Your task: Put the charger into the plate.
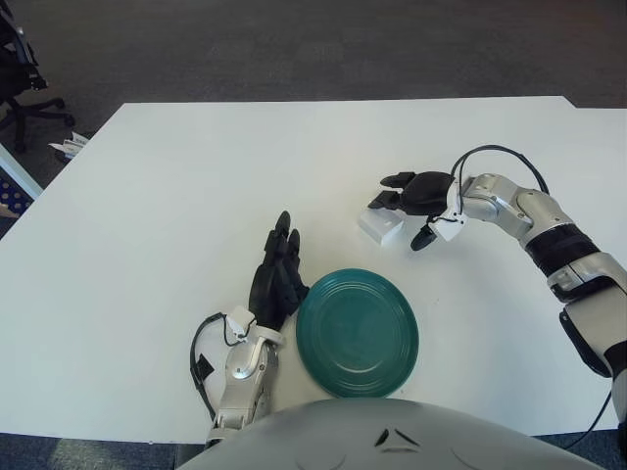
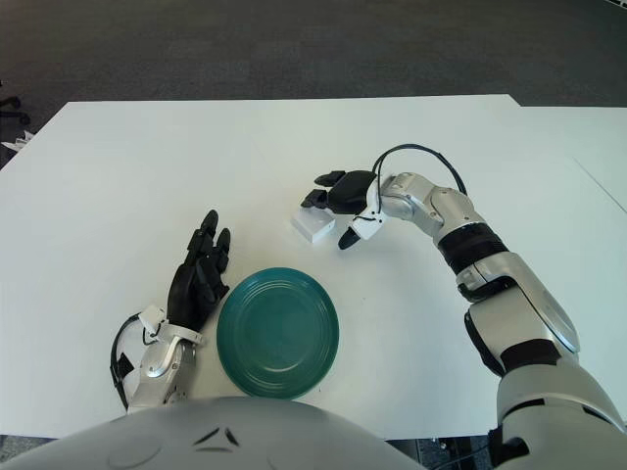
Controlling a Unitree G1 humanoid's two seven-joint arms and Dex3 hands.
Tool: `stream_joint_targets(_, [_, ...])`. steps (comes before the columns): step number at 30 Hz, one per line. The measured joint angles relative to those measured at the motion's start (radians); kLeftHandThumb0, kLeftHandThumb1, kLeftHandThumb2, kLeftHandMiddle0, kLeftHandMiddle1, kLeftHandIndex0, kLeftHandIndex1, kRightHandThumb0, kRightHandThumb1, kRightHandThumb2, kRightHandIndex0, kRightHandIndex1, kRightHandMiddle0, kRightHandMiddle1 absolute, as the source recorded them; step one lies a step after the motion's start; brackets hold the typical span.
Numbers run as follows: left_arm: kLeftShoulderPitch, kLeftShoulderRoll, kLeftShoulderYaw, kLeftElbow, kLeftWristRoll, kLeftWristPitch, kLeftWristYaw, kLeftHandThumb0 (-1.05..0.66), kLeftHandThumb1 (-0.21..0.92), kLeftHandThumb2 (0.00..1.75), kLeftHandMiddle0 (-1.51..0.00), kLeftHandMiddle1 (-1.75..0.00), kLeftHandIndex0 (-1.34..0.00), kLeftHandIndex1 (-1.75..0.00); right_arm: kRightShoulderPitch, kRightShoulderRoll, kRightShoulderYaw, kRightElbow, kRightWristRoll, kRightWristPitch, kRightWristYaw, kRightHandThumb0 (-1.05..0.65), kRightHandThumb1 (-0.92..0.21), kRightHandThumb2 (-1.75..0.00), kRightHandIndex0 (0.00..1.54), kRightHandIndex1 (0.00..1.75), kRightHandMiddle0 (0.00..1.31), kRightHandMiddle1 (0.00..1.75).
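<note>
A small white charger (image 1: 381, 227) lies flat on the white table (image 1: 147, 255), just beyond the far right rim of the green plate (image 1: 357, 332) and apart from it. The right hand (image 1: 416, 199) is at the charger's far right side, fingers spread: two reach over the block's far edge while the thumb hangs off to its near right, so nothing is pinched yet. The left hand (image 1: 278, 277) shows just left of the plate, fingers straight and pressed together, idle. The charger looks like a rigid plastic block, probably light, with smooth faces that could slide on the tabletop under a sideways push. It seems sturdy enough to squeeze firmly. A sound hold would be across its two longer side faces, fingers on the far one and thumb on the near one, around its middle.
</note>
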Motion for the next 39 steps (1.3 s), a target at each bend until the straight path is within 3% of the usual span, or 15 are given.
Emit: stream_joint_targets(39, [-0.028,0.003,-0.012,0.042,-0.067,-0.045,-0.014,-1.05,0.92,0.92,-0.05,-0.01,-0.05,-0.10,-0.042,0.047,0.014,0.042,-0.006,0.010,-0.002,-0.85,-0.92,-0.47,0.32,0.01,0.00,0.42])
